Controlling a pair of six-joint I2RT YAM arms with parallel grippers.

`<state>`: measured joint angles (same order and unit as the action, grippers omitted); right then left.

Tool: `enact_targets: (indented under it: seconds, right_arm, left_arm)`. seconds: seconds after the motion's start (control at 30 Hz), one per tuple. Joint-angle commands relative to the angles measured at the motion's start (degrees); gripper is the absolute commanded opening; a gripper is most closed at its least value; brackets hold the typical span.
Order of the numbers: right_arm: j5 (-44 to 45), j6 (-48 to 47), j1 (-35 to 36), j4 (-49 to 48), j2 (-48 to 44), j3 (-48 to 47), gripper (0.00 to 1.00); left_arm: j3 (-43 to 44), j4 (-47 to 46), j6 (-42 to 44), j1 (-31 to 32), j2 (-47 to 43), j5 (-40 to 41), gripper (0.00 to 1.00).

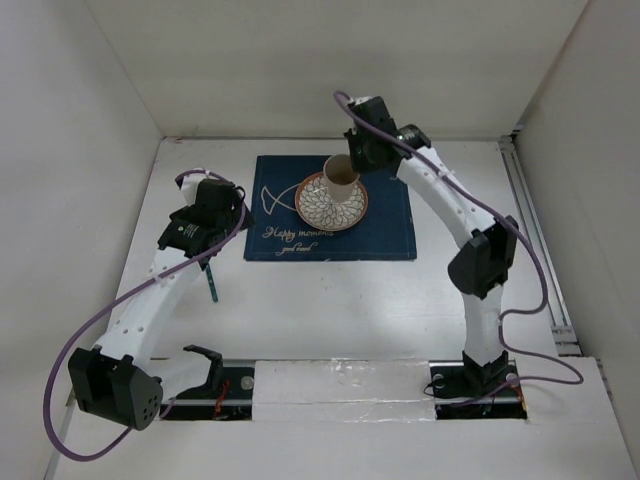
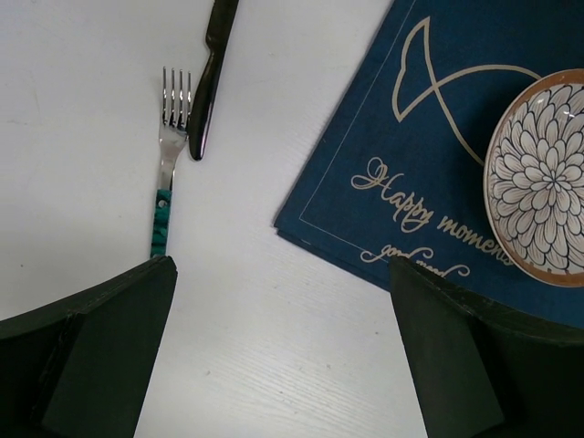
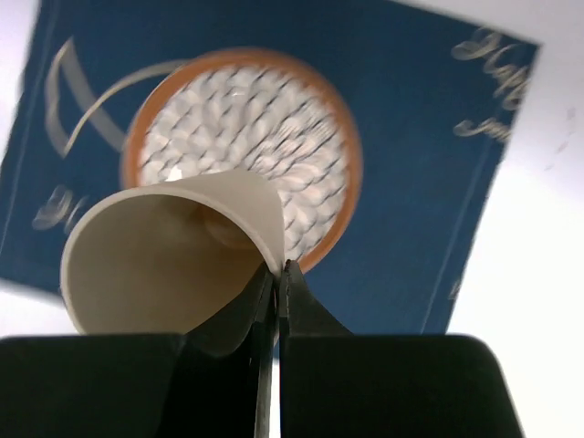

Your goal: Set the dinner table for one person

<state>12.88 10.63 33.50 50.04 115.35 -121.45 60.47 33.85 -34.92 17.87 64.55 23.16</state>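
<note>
The right claw [image 3: 278, 269] is pinched tight, its two dark fingers meeting on the thin wall of a beige paper cup [image 3: 155, 265], whose rim is squeezed to a point at the grip. The cup hangs over a round plate with a white petal pattern and a brown rim [image 3: 246, 119]; whether its base touches the plate cannot be told, as the wrist view is blurred. The left claw [image 2: 283, 269] stands spread wide and holds nothing, hovering over bare tabletop beside a steel fork with a teal handle [image 2: 169, 155] and a dark knife [image 2: 208, 78], which lie close side by side. The dinner table [image 1: 340, 300], a large flat matte white top, lies level and face up beneath both arms, walled in by white panels on the left, right and far sides. In the top view its longer run goes left to right, along the line of the arm bases. Its surface is plain and unmarked. A navy blue cloth placemat with a white fish drawing [image 1: 385, 225] rests on its far middle, carrying the plate.
</note>
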Motion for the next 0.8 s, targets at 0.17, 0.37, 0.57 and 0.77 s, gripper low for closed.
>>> enact_targets:
  seconds: [0.17, 0.37, 0.57, 0.77]
  right_arm:
    - [-3.1, 0.6, -14.5, 10.2, 15.6, -24.6, 0.0]
    - [-4.4, 2.4, -20.1, 0.6, 16.4, -19.8, 0.0]
    - [-5.7, 3.4, -21.6, -1.5, 19.6, -23.1, 0.0]
    - [-3.8, 4.5, -20.9, -2.7, 23.3, -25.2, 0.0]
  left_arm:
    - [1.8, 0.4, -0.3, -0.2, -1.8, 1.8, 1.0]
    - [1.8, 0.4, 0.2, -0.2, -1.8, 1.3, 1.0]
    - [1.8, 0.4, 0.2, -0.2, -1.2, 0.7, 1.0]
    - [1.8, 0.4, 0.7, -0.2, -1.2, 1.3, 1.0]
